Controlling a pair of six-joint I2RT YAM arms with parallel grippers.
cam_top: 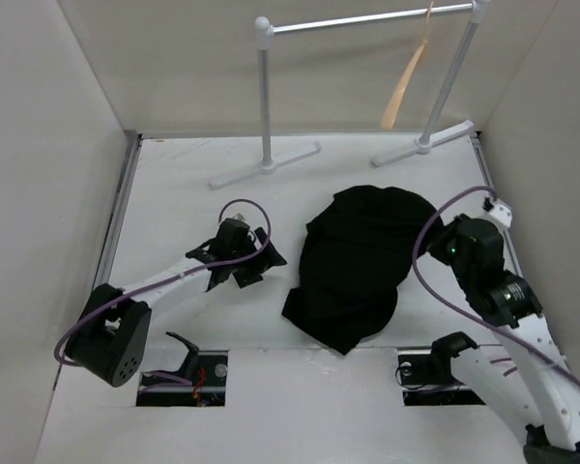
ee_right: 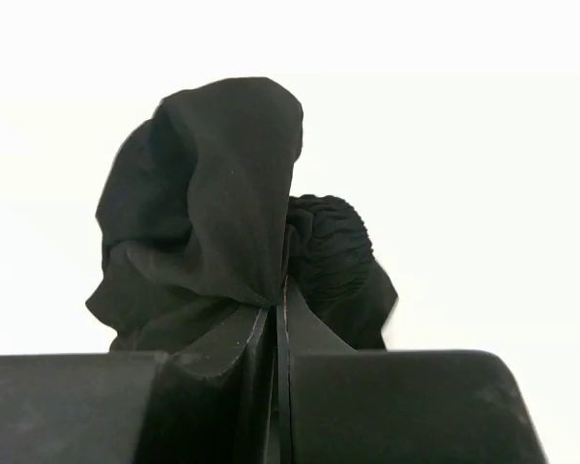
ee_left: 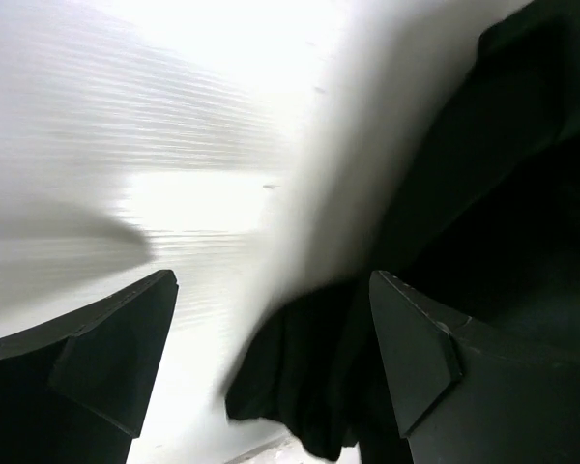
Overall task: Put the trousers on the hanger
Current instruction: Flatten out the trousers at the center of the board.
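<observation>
White table [cam_top: 174, 184], crumpled black trousers [cam_top: 358, 261]

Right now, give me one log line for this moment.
right pincer: shut on trousers | left pincer: open, beside trousers | hanger: hanging on rail, bare

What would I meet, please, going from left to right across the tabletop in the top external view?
left hand, open → trousers, crumpled in a heap → right hand, shut on the trousers' right edge
</observation>
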